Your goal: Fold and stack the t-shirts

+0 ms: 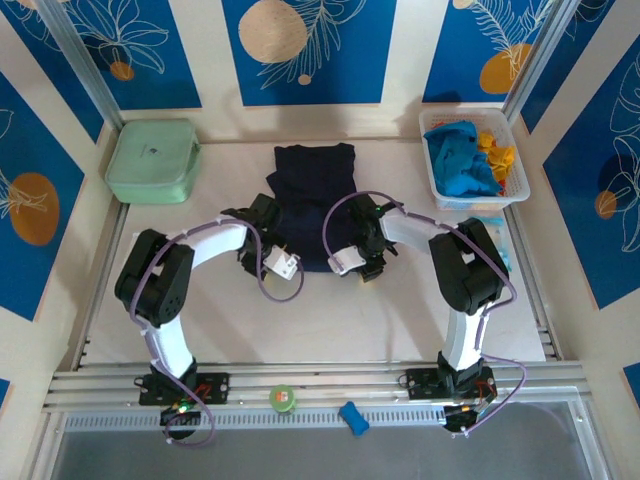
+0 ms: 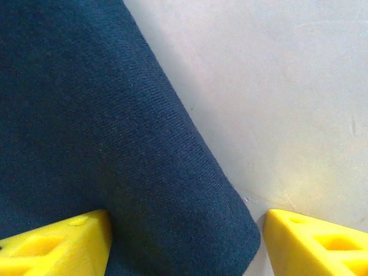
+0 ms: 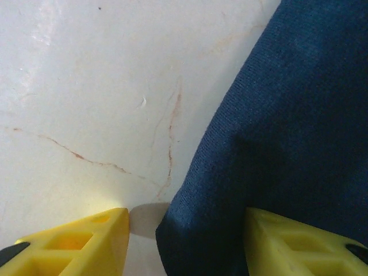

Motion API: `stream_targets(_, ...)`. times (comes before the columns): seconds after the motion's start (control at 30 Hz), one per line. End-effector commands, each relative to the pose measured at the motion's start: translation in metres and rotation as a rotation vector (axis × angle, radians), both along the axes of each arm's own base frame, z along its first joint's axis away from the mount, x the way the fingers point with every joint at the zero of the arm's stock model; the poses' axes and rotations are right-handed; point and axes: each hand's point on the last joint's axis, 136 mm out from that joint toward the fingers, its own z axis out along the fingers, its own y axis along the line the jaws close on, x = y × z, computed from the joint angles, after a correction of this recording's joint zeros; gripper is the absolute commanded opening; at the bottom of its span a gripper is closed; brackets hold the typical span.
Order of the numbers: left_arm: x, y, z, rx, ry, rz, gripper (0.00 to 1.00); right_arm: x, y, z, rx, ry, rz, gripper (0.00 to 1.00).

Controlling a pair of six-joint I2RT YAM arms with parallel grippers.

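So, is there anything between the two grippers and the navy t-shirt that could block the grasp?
Nothing visible does. One near corner of the navy t-shirt lies inside the open left gripper, another inside the open right gripper, with bare table around them.

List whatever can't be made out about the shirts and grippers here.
Left gripper and right gripper: fingertips seen from above in the wrist views, so contact with the cloth is unclear.
Navy t-shirt: near hem, top view, covered by both grippers.
Orange-yellow shirt: top view, partly buried under the turquoise shirt in the basket; too small to count garments.
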Motion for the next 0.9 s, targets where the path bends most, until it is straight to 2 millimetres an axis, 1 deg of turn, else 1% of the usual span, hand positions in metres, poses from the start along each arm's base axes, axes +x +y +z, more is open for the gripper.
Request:
stream_targets(0.0,0.006,-0.003,-0.018,0.001,0.033,0.015,0.65,-0.006,0.005,-0.015,-0.011,0.055,0.004,0.52)
stream_targets(0.07,0.011,-0.005,-0.023,0.005,0.035,0.027,0.62,-0.007,0.005,-0.018,-0.017,0.064,0.001,0.51)
stream_targets(0.17,0.022,-0.008,-0.031,0.008,0.022,0.054,0.54,-0.008,0.006,-0.022,-0.027,0.08,-0.008,0.48)
stream_targets(0.27,0.028,-0.013,-0.037,0.013,0.02,0.068,0.42,-0.008,0.006,-0.025,-0.029,0.093,-0.016,0.42)
stream_targets(0.3,0.029,-0.014,-0.038,0.012,0.019,0.072,0.36,-0.009,0.006,-0.026,-0.028,0.098,-0.018,0.39)
stream_targets(0.37,0.031,-0.016,-0.04,0.008,0.018,0.082,0.2,-0.009,0.007,-0.026,-0.022,0.108,-0.026,0.3)
stream_targets(0.4,0.032,-0.016,-0.04,0.006,0.017,0.086,0.15,-0.009,0.007,-0.026,-0.02,0.111,-0.027,0.26)
stream_targets(0.47,0.031,-0.015,-0.04,0.007,0.015,0.087,0.0,-0.01,0.007,-0.025,-0.017,0.114,-0.029,0.13)
stream_targets(0.53,0.027,-0.013,-0.037,0.006,0.014,0.081,0.0,-0.011,0.006,-0.023,-0.01,0.113,-0.03,0.0)
stream_targets(0.6,0.024,-0.011,-0.033,0.001,0.012,0.079,0.0,-0.015,0.006,-0.02,-0.004,0.126,-0.056,0.0)
stream_targets(0.7,0.016,-0.01,-0.021,-0.014,0.011,0.074,0.0,-0.019,0.007,-0.013,0.019,0.13,-0.076,0.0)
stream_targets(0.87,0.003,-0.011,0.013,-0.071,-0.009,0.084,0.0,-0.026,0.007,0.005,0.064,0.12,-0.119,0.0)
